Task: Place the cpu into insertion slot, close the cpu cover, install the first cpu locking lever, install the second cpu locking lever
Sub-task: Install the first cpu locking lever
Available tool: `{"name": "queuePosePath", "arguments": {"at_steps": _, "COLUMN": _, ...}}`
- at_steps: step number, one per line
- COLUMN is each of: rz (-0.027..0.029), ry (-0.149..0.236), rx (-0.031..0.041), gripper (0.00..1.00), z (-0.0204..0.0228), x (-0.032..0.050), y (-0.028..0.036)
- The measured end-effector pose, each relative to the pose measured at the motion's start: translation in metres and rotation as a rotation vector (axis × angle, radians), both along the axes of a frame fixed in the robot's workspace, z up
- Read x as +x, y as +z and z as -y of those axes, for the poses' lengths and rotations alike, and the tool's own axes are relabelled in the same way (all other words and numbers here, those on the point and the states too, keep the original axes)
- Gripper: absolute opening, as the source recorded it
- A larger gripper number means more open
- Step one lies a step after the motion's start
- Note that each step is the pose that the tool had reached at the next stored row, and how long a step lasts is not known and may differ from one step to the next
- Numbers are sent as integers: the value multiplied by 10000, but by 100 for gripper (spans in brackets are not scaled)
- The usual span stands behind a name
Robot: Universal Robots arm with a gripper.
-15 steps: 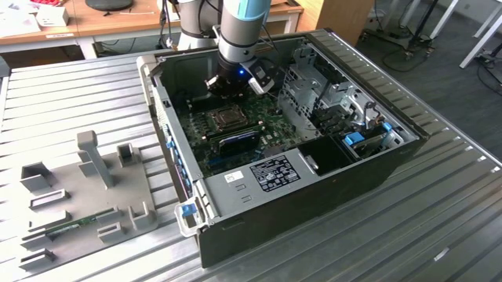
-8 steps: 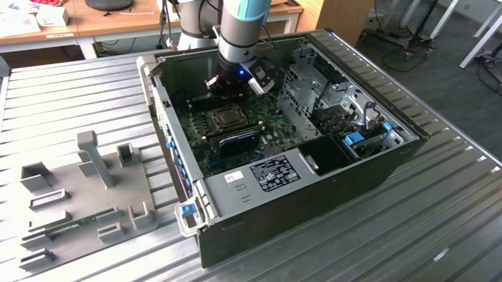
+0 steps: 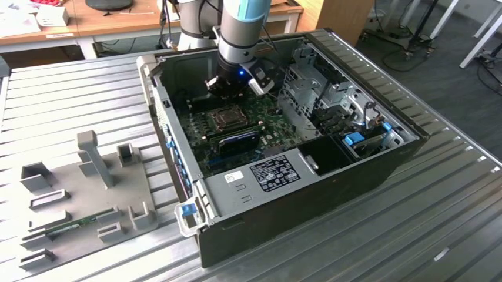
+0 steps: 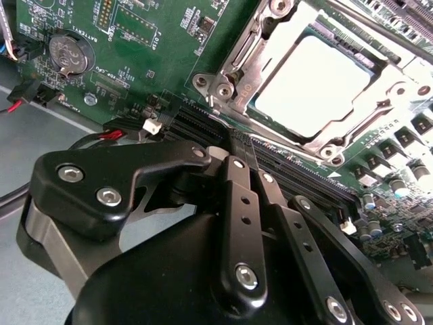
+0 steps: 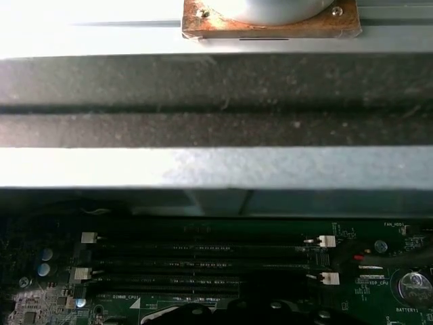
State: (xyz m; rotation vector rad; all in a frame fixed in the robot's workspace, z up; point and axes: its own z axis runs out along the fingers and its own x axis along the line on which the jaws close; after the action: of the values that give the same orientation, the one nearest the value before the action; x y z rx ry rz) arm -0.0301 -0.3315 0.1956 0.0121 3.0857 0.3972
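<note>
Your gripper (image 4: pixel 238 145) hovered over memory slots (image 4: pixel 284 166), fingers (image 4: pixel 240 203) together, empty. Cpu (image 4: pixel 312 84) sat in insertion slot (image 3: pixel 228 118), cpu cover (image 4: pixel 352 125) closed over it, mid-motherboard (image 4: pixel 162 40)

Black pincer (image 4: pixel 238 152), silver screws, grey arm (image 3: pixel 239 26)

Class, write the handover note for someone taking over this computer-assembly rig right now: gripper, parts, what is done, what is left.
Gripper: shut, holding nothing, just above the memory slots beside the chip.
Chip: seated flat in its place on the green board.
Cover: folded down, framing the chip.
Done: chip placed, cover closed.
Left: check the two locking levers; I cannot tell whether either is latched.
</note>
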Motion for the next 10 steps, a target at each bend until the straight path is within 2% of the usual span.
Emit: {"name": "queuePosePath", "arguments": {"at_steps": 10, "rz": -1, "ry": 0, "rx": -2, "gripper": 10, "z": 1, "x": 0, "y": -21}}
